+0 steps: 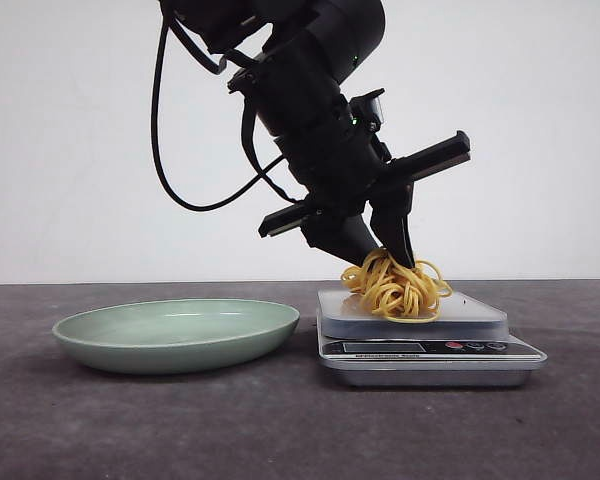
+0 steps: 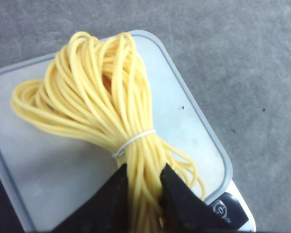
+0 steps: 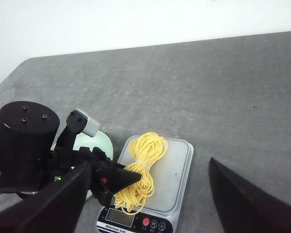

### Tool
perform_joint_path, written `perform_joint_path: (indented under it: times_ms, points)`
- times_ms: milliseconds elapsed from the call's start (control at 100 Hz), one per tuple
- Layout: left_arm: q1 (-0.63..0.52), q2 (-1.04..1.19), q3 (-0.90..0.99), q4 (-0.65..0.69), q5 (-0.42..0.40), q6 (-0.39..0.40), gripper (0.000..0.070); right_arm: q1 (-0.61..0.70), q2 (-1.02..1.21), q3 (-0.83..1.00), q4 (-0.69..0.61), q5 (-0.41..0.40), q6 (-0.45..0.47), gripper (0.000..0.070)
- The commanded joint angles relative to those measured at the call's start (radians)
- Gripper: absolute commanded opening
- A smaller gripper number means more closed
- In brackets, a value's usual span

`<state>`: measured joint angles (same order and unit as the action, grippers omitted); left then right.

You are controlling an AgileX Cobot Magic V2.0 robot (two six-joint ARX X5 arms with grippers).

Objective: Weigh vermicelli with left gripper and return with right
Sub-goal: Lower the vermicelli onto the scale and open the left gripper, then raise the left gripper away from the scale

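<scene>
Front view: right of centre, the left gripper (image 1: pixel 392 252) pinches the vermicelli (image 1: pixel 398 288), which rests on the scale (image 1: pixel 430 345); a green plate (image 1: pixel 176 335) sits lower left.

Left wrist view: 2 fingers (image 2: pixel 109 201) clamp the bundle's end.

Right wrist view: the right gripper (image 3: pixel 150 204) is spread wide.

The front view looks forward at low table (image 1: pixel 280 430) height, level with the scale (image 1: pixel 425 345). The left wrist view looks down at close range onto the scale platform. The right wrist view looks down from higher and farther off. All three share the scale.
</scene>
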<state>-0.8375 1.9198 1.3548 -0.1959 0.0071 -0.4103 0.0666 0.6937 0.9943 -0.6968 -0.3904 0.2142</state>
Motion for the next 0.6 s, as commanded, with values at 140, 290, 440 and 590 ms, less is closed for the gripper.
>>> perform_joint_path:
  times_ms: [140,290,440,590]
  points:
    - [-0.002,0.035,0.028,0.009,0.007,0.029,0.0193,0.003,0.003,0.020,0.002,-0.002,0.003,0.0493]
    - [0.002,0.035,0.048,0.003,0.047,0.038,0.0387,0.003,0.003,0.019,0.005,-0.002,0.003,0.0493]
    - [0.002,0.024,0.116,-0.076,0.064,0.082,0.0396,0.003,0.003,0.020,0.008,-0.002,0.002,0.0493]
    - [0.014,-0.047,0.235,-0.243,0.013,0.172,0.0395,0.003,0.002,0.020,0.008,-0.002,0.002,0.0493]
